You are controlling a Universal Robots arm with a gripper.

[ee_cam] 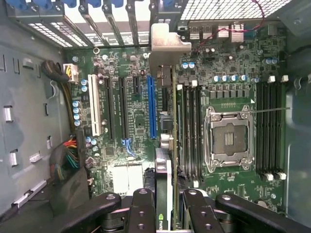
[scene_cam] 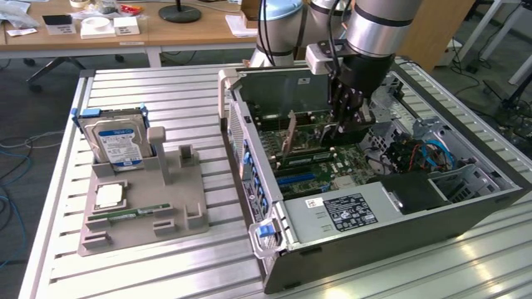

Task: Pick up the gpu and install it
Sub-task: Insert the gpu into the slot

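- Gripper (ee_cam: 164,206) inside the open computer case (scene_cam: 465,199), fingers (ee_cam: 142,208) clamped on the gpu (ee_cam: 167,126).
- Held edge-on above the motherboard (ee_cam: 131,111) (bracket toward the rear slots).

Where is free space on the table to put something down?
Bare table lies behind the hard drive and in front of the grey holder. Inside the computer case it is crowded: the gripper holds the gpu edge-on over the motherboard.
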